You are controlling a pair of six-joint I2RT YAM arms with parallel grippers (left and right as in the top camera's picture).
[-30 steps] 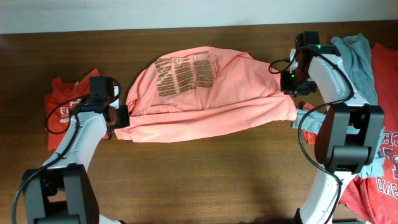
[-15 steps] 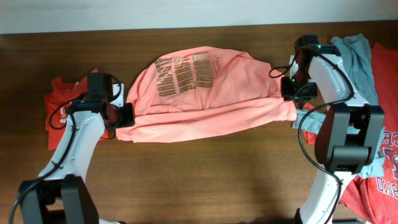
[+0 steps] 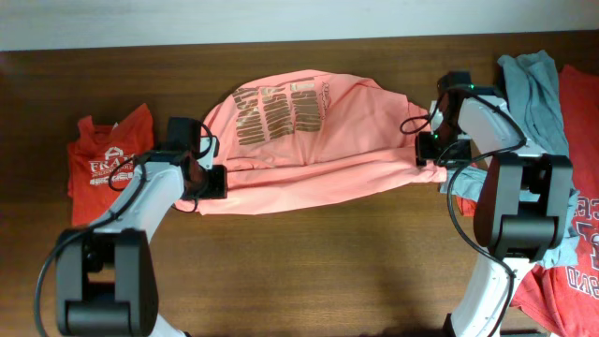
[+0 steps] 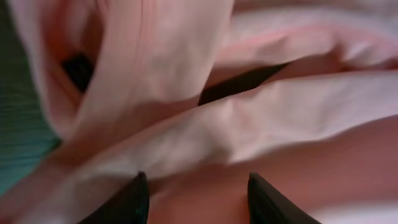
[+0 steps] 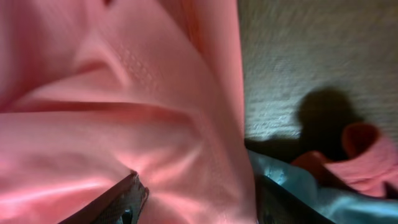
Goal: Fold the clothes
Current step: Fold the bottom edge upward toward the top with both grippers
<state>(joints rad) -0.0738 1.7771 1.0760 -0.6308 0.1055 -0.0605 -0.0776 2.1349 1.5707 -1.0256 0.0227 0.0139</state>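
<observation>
Centrally, one pink shirt [image 3: 318,173] lies folded over on the tabletop [image 3: 309,271] between two pincers: the left pincer [image 3: 221,181] at its left end, the right pincer [image 3: 423,152] at its right end. Both stand parted over pink cloth. One orange shirt [image 3: 103,164] lies left; one grey shirt [image 3: 533,94] and red cloth [image 3: 580,122] lie right.

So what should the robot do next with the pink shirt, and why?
Probably close both on its ends. The left gripper and right gripper sit at opposite ends of the pink shirt with jaws apart, and it lies on the table.
</observation>
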